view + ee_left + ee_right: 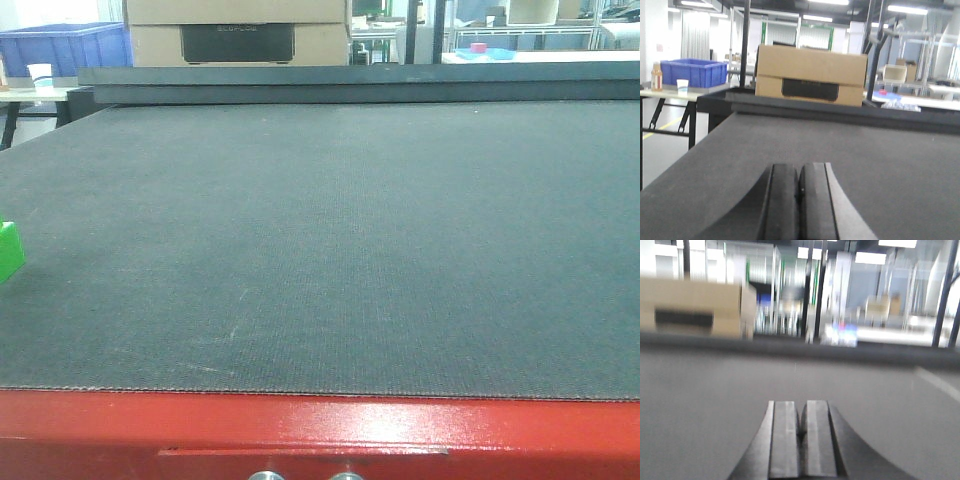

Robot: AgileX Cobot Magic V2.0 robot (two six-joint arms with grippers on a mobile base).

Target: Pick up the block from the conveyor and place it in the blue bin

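A small bright green block (9,251) lies on the wide dark grey conveyor belt (340,240) at the far left edge of the front view, partly cut off by the frame. The belt's red frame (320,430) runs along the front. A blue bin (62,47) stands on a side table beyond the belt's far left; it also shows in the left wrist view (692,72). My left gripper (799,172) is shut and empty above the belt. My right gripper (801,410) is shut and empty above the belt. Neither gripper shows in the front view.
A cardboard box (238,32) stands behind the belt's far end, also in the left wrist view (810,75). A white cup (40,80) and a bottle (657,76) stand on the side table by the bin. Shelving and tables fill the background.
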